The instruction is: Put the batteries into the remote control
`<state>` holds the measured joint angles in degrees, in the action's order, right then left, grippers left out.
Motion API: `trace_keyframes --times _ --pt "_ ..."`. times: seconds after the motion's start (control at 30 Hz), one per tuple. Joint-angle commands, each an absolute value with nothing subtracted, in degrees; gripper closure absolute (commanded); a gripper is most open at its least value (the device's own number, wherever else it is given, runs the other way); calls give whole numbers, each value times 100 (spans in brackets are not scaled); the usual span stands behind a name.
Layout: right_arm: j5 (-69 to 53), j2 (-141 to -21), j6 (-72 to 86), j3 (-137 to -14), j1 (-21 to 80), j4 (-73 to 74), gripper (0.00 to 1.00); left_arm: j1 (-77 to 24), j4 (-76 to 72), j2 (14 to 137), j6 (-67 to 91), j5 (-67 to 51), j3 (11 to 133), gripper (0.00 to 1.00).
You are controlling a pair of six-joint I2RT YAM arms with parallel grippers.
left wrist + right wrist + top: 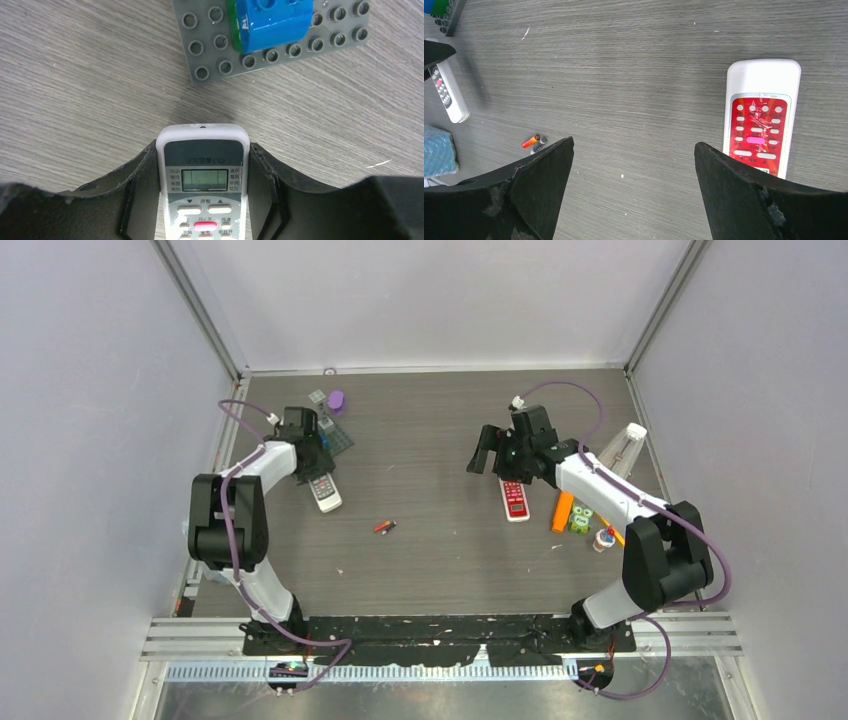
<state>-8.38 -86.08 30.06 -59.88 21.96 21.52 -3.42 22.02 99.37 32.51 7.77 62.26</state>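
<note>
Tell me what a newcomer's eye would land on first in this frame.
The left gripper hugs both long sides of the white remote, which lies face up near a grey studded plate at the table's left rear. The right gripper hangs wide open next to the red-faced remote, right of centre. Between the arms, two small batteries lie loose on the wood.
</note>
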Motion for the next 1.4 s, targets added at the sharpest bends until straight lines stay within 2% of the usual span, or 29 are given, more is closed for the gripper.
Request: trace_keyframes --times 0.0,0.27,0.53,0.93,1.17,1.37 --pt "-1019 -8316 3024 -6130 2140 2069 4 -369 2412 10049 3402 871 6559 89" --pt "-1168 -8217 3134 -6159 2059 2065 5 -369 2942 10192 3739 981 6779 92" --pt "-1240 -8127 3163 -6228 1991 2063 4 -369 3702 10543 3838 976 7412 79" --pt "-1261 -8018 3170 -6257 1909 2064 4 -369 4326 10849 3396 1146 8005 77" --pt "-1222 -7984 3147 -6259 1898 2061 4 -602 3538 10296 3015 1441 7267 75" --pt "-1259 -7969 3199 -6215 1898 1920 4 -1536 2806 9783 2434 2345 6634 73"
